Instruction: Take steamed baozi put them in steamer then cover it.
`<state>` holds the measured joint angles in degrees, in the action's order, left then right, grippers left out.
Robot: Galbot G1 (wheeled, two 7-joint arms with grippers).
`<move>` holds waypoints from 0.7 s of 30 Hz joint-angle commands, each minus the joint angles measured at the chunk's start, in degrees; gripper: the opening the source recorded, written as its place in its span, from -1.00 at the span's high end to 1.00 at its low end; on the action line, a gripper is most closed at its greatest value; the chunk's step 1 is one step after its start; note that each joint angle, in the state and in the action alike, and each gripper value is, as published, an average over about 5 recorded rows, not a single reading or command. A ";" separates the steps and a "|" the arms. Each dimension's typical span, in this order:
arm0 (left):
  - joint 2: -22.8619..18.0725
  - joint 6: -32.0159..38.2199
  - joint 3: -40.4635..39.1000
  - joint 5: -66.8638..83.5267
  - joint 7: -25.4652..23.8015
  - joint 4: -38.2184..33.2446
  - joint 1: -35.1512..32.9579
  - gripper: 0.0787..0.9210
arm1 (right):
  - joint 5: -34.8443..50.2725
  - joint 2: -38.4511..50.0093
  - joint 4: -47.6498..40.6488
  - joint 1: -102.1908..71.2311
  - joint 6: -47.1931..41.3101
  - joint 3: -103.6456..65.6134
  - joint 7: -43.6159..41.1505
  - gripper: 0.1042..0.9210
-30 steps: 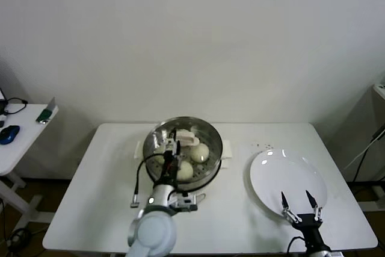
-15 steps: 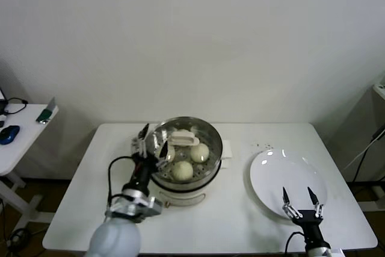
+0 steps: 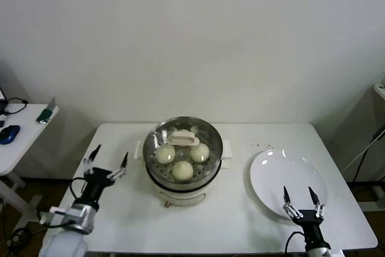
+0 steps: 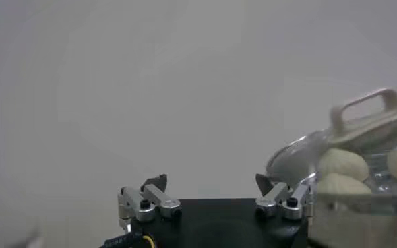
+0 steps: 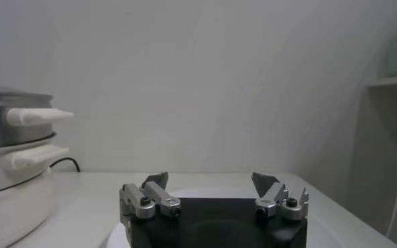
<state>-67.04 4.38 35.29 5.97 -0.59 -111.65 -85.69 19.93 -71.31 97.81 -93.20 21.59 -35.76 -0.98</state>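
The steamer (image 3: 212,173) stands mid-table, a steel basket on a white base. The glass cover (image 3: 210,138) lies on it, its whitish handle (image 3: 183,139) toward the back. Through the glass I see three steamed baozi (image 3: 183,170), cream-white and round. My left gripper (image 3: 110,154) hovers over bare table left of the steamer, open and empty, well clear of it. Its wrist view shows the open gripper (image 4: 210,182) with the cover (image 4: 299,151) and the baozi (image 4: 343,163) off to one side. My right gripper (image 3: 298,194) waits open over the near rim of the white plate (image 3: 287,176).
A low side table (image 3: 21,148) at far left holds a blue mouse (image 3: 8,133) and a green item (image 3: 43,114). The right wrist view shows that gripper (image 5: 209,179) with the steamer's steel wall (image 5: 9,128) far to one side. A shelf unit (image 3: 379,124) stands at far right.
My left gripper has opened, let go of the cover's handle and drawn back left and toward the table's front. The cover stays on the steamer. The right arm has not moved.
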 commanded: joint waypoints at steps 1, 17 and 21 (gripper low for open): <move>2.38 13.13 7.01 20.70 -1.57 11.34 -3.51 -0.77 | 0.27 0.14 -0.59 0.01 1.16 0.21 -0.04 -0.76; -0.08 16.07 2.05 20.49 -2.39 15.29 -4.68 -0.77 | 0.33 0.01 -0.85 0.40 1.01 0.33 0.40 -0.76; -0.28 16.09 1.56 19.52 -2.37 15.00 -4.70 -0.77 | 0.41 0.00 -0.80 0.41 0.96 0.28 0.51 -0.76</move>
<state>-67.29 18.24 36.56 23.29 -2.64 -98.85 -89.78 20.22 -71.26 96.99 -92.81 22.46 -35.43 -0.56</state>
